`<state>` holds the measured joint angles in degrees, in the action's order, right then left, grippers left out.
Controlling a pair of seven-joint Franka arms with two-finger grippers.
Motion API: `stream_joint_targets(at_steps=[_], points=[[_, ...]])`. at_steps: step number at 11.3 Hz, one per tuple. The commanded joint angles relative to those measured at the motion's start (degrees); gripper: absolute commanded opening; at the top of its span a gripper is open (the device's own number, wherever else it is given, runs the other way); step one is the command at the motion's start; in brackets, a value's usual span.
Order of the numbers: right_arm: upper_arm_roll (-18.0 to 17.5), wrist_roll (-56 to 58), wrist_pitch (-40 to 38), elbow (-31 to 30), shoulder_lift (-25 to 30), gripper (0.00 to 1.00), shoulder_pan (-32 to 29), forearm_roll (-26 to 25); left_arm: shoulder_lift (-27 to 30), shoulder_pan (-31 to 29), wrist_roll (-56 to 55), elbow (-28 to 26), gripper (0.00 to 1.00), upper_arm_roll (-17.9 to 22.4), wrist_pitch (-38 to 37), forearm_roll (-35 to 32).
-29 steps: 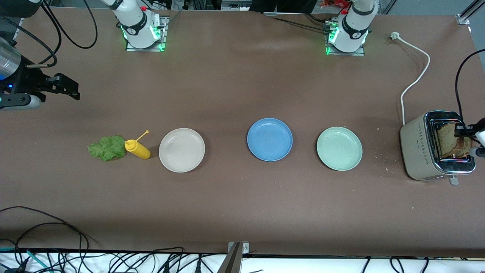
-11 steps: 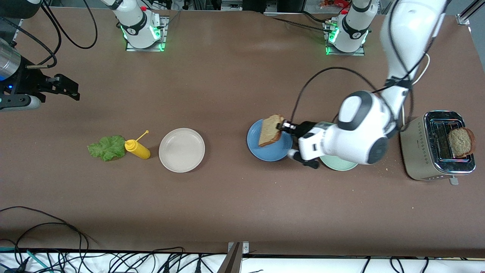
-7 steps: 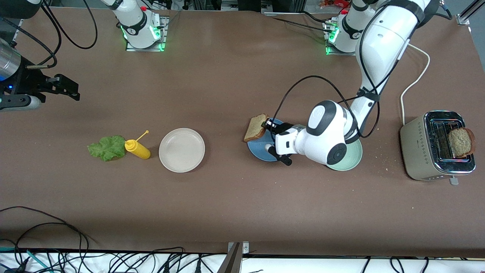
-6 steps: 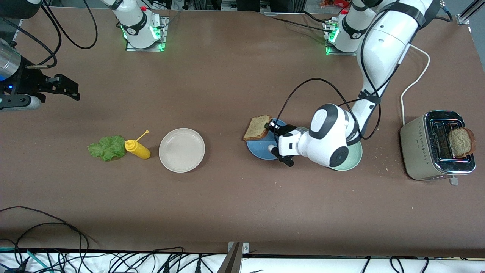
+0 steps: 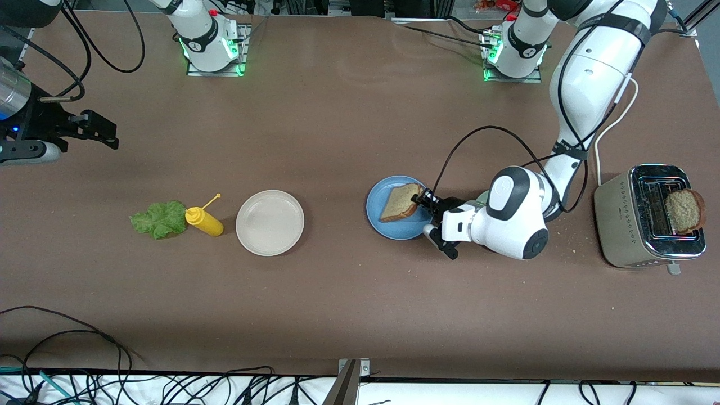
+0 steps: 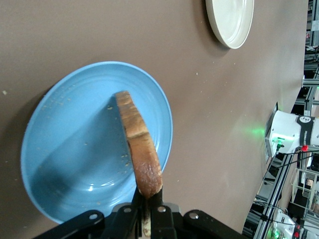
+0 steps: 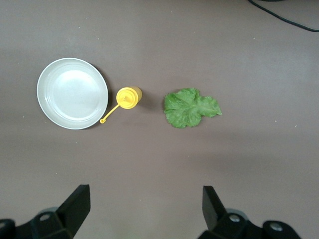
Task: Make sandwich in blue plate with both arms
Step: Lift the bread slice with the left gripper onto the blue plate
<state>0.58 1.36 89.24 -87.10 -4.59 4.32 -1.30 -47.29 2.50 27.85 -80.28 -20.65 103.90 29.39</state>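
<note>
My left gripper [image 5: 421, 198] is shut on one edge of a brown toasted bread slice [image 5: 398, 202], which is tilted low over the blue plate [image 5: 388, 229]. The left wrist view shows the slice [image 6: 137, 144] edge-on above the blue plate [image 6: 75, 149], pinched in that gripper [image 6: 148, 199]. A second slice [image 5: 683, 211] stands in the toaster [image 5: 624, 225]. The green lettuce leaf [image 5: 159, 219] lies toward the right arm's end. My right gripper [image 5: 104, 130] waits open up in the air at that end; its wrist view shows its gripper [image 7: 144, 209] over bare table, with the lettuce [image 7: 191, 107] below.
A yellow squeeze bottle [image 5: 205, 221] stands between the lettuce and a beige plate [image 5: 270, 222]. The left arm's wrist covers most of the pale green plate [image 5: 481, 197]. A white cord [image 5: 616, 121] runs from the toaster toward the left arm's base.
My left arm carried a bread slice from the toaster, passed slightly past the blue plate toward the right arm's end, then drew back and lowered it over the plate. The right arm stayed still.
</note>
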Motion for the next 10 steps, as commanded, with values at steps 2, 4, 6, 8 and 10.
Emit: stream_joint_targets(at_steps=[2,4,6,8,10], points=[[-0.05,0.49,-0.82,1.06,-0.15,1.00,-0.10,-0.55,-0.61,-1.09,3.87,-1.02,1.00,0.08,-0.11,1.81],[-0.05,0.40,-0.91,1.06,-0.15,1.00,-0.10,-0.55,-0.35,-1.44,3.79,-1.19,1.00,0.08,-0.28,0.93],[-0.14,0.40,-0.82,1.06,-0.15,1.00,-0.10,-0.46,0.09,-2.14,3.70,-0.76,1.00,0.34,-1.68,0.84],[-0.14,0.22,-0.82,1.15,-0.15,1.00,-0.01,-0.37,0.88,-3.11,3.44,-0.41,1.00,0.52,-2.91,0.15],[-0.14,0.22,-0.82,1.15,-0.15,1.00,-0.01,-0.37,2.37,-4.51,2.91,-0.05,1.00,0.34,-3.88,-2.49]])
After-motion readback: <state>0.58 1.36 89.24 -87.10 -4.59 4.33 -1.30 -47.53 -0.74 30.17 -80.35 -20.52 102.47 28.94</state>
